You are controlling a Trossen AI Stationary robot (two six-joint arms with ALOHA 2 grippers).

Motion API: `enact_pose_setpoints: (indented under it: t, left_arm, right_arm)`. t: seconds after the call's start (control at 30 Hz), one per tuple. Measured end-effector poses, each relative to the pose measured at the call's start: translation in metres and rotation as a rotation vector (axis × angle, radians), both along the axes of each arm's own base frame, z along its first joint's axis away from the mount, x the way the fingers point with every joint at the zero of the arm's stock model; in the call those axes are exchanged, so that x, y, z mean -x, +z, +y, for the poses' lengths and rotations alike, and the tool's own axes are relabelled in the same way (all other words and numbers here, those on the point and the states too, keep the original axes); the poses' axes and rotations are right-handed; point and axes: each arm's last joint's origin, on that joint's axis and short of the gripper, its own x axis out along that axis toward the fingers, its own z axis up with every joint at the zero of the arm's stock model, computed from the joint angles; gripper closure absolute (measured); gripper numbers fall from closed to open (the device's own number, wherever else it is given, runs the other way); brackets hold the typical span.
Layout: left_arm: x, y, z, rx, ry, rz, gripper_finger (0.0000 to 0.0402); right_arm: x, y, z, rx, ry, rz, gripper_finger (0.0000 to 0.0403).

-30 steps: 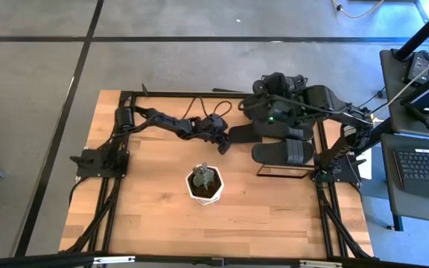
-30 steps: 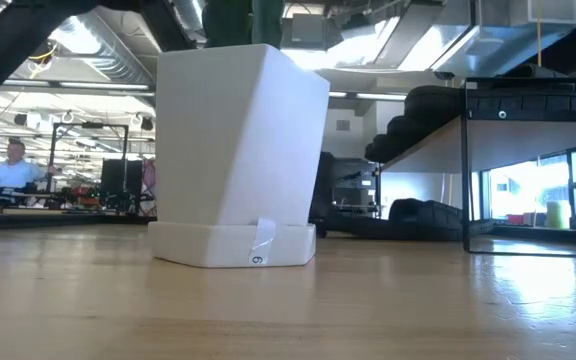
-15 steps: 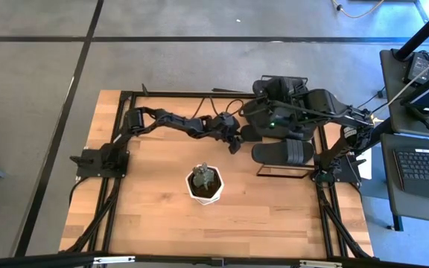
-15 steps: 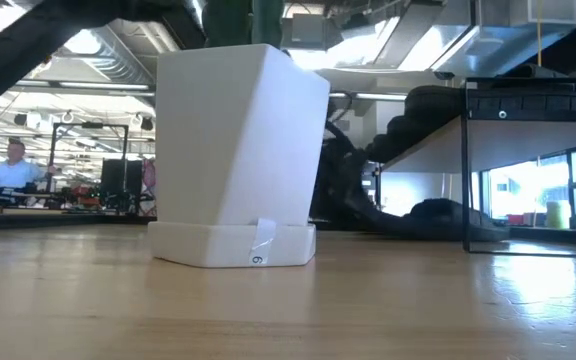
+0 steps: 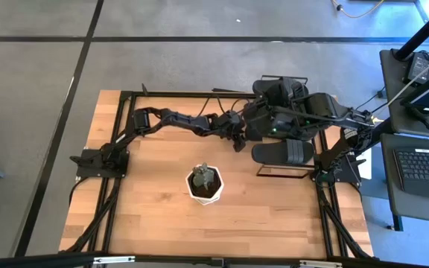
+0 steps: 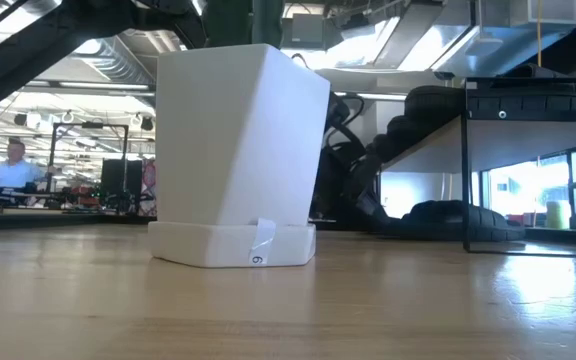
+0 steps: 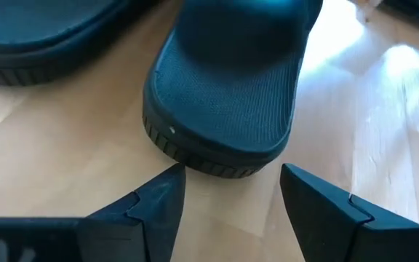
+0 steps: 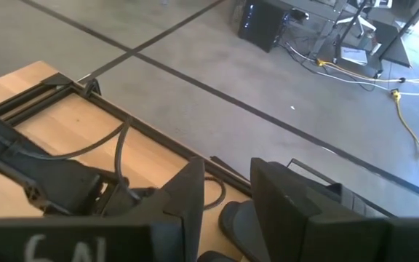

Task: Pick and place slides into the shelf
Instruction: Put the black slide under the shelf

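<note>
A black slide (image 7: 224, 102) lies sole-down on the table, and my left gripper (image 7: 231, 175) stands open at its heel end, one fingertip at each side. A second slide (image 7: 35, 44) lies beside it. In the low view this slide (image 6: 468, 215) rests on the table below the shelf (image 6: 465, 180), and more slides (image 6: 438, 100) sit on the shelf's top. From above, a slide (image 5: 283, 152) lies on the shelf (image 5: 285, 174), and my left gripper (image 5: 238, 141) is just left of it. My right gripper (image 8: 228, 196) hangs open high over the shelf, holding nothing. My left gripper comes at the slide's heel end (image 7: 217, 164) slanting down from the table's left, fingers along the slide. One fingertip (image 7: 173, 182) stands right at the sole's ribbed rim. I cannot tell whether it touches. The slide lies flat on the table.
A white pot (image 5: 205, 184) with a small plant stands mid-table, near side of both arms; it fills the middle of the low view as the white pot (image 6: 238, 150). Another slide (image 5: 278, 89) lies at the far edge. A person (image 6: 13, 165) sits far behind the table.
My left gripper has gone toward the table's right edge, staying open and rolling a little. The slide ahead of it has slid along the table the same way, ending under the shelf. My right arm has swung slightly.
</note>
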Motion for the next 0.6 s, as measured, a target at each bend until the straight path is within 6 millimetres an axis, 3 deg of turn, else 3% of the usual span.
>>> enact_pose_setpoints:
  t: [0.6]
  left_arm:
    - [-0.0033, 0.0029, -0.0033, -0.067, 0.068, -0.019, 0.0184]
  right_arm:
    - [0.0001, 0.0, 0.002, 0.0, 0.008, 0.001, 0.0288]
